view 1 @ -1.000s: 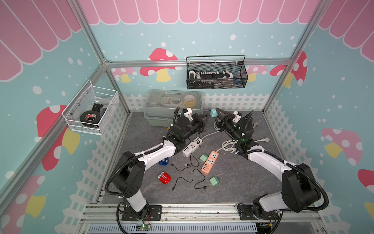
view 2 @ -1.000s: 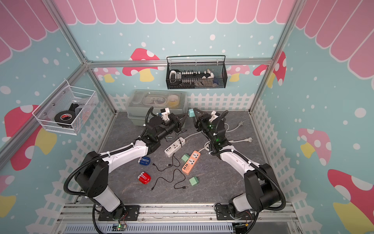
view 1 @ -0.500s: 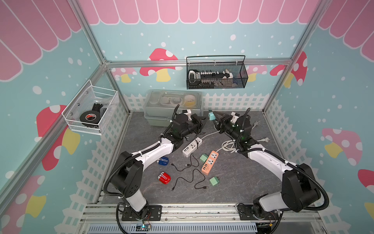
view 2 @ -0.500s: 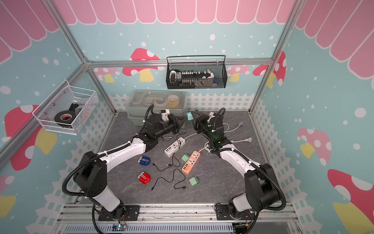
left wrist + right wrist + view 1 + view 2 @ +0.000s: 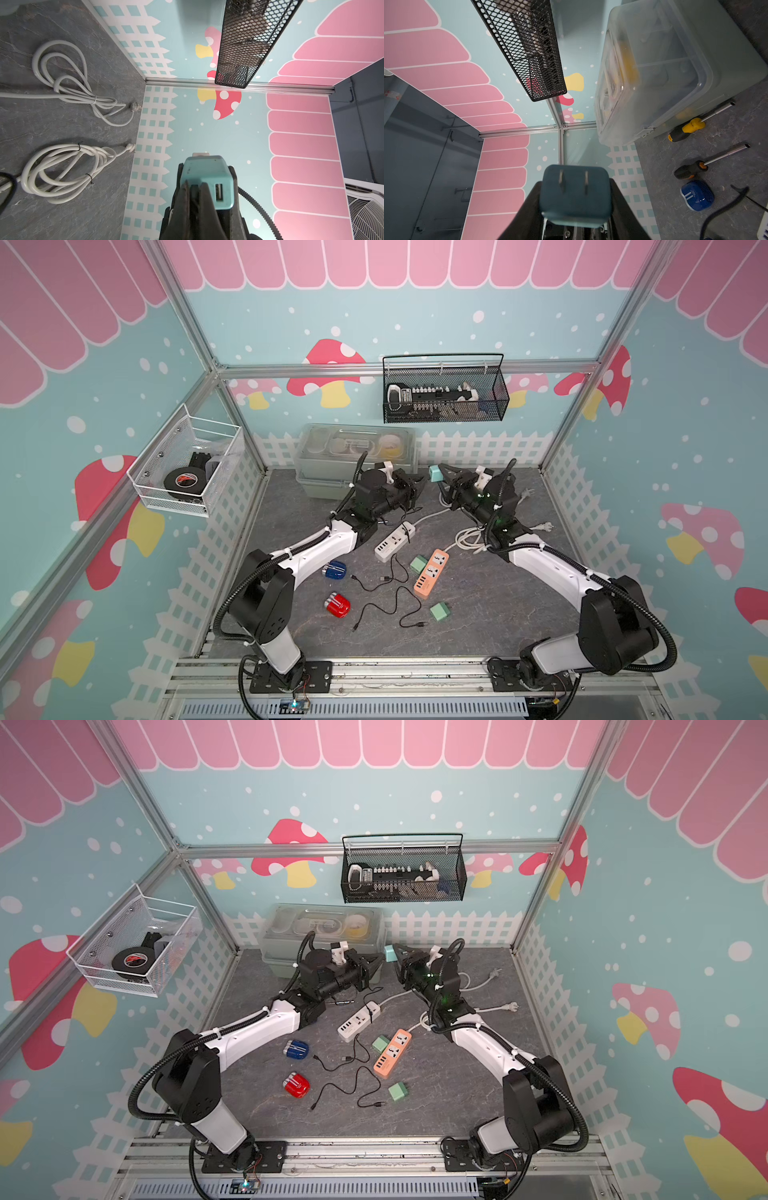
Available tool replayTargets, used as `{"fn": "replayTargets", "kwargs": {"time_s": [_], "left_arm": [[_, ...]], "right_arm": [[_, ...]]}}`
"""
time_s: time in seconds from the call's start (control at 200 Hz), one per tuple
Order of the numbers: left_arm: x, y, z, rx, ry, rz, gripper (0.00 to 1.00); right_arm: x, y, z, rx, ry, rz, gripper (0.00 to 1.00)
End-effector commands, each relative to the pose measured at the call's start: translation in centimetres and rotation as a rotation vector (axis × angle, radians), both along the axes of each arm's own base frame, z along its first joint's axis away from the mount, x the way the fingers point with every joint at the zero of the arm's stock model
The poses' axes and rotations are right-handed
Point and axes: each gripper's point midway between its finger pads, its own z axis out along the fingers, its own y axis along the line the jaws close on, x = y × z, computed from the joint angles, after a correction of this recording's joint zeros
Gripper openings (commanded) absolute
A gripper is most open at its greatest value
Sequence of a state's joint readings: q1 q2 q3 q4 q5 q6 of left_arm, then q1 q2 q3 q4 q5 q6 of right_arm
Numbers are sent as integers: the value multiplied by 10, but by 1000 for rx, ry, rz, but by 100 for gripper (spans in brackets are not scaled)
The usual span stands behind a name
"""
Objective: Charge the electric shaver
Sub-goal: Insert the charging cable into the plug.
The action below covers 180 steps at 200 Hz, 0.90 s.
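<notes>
Over the grey tabletop (image 5: 478,614) the right gripper (image 5: 575,197) pinches a teal charger (image 5: 204,172); the left gripper (image 5: 193,190), pressed together (on a plug? can't tell), sits beside its USB port

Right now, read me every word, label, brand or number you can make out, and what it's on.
Nothing reads clearly.
blue shaver: white two-bar mark with tiny print, too blurred to read.
black tape roll: red label, too small to read.
orange power strip: markings too small to read.
teal charger: no print shows.
</notes>
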State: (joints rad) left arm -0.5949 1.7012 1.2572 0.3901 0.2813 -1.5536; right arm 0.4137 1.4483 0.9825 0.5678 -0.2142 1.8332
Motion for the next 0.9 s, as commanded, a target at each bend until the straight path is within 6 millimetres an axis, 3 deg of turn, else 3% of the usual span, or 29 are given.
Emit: {"fn": "replayTargets", "kwargs": {"time_s": [0.0,0.165,0.265,0.39,0.605,0.725,0.896], "left_arm": [[-3,-8,-25,20,45,-26,0],[-15,26,-27,130,27,36,50],[-24,51,-27,161,63,88,69],[-35,67,-18,121,147,131,75],[-42,52,-6,138,210,71,77],[-28,50,11,194,69,55,63],[-28,58,24,531,-257,1,57]], "right_arm": [[-39,36,42,51,-100,176,0],[-26,20,29,-8,-26,98,0],[-18,14,22,-4,12,57,0],[-5,19,18,75,17,46,0],[7,28,17,139,58,61,0],[5,30,4,155,146,75,0],[-6,33,-18,121,302,109,0]]}}
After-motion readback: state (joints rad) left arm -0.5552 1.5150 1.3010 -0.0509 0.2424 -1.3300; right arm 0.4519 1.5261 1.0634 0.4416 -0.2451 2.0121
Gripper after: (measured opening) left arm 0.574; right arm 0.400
